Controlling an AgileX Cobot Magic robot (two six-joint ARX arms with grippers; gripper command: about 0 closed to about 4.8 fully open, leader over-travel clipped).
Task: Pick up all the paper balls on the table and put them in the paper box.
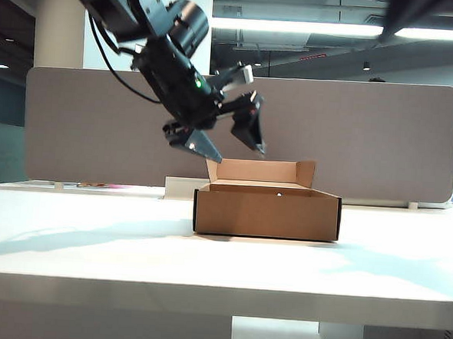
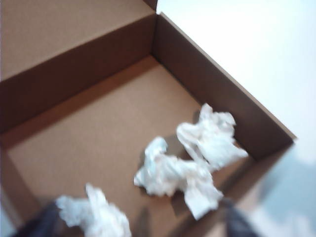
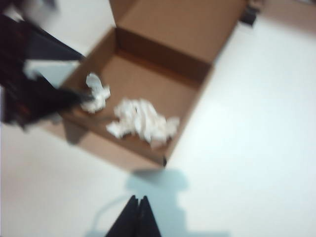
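A: Grippers first. Left gripper?

B: Hanging above the box's rear left corner in the exterior view, jaws spread wide, nothing between them. In its own wrist view only two dark blurred finger tips show at the frame edge, with the box floor between them.

A: Right gripper?

B: Jaws pressed together, empty, seen in its wrist view well above the bare counter just outside the box's front wall. Not sure it shows in the exterior view; there's only a dark smear at the top right.

A: Paper balls?

B: All inside the paper box. Left wrist view shows three: one wad near the side wall, a bigger one touching it, a third apart, near the front wall. Right wrist view shows the pair as one white clump and the single wad next to the left gripper's dark finger.

A: Anything left on the counter?

B: None I can see. The counter top is bare white around the box in the exterior and right wrist views. Both wrist views are blurred, though, so a small scrap could hide.

A: So progress?

B: I'd call it essentially done: three wads boxed, both grippers empty. What's left is probably just pulling the arms clear.
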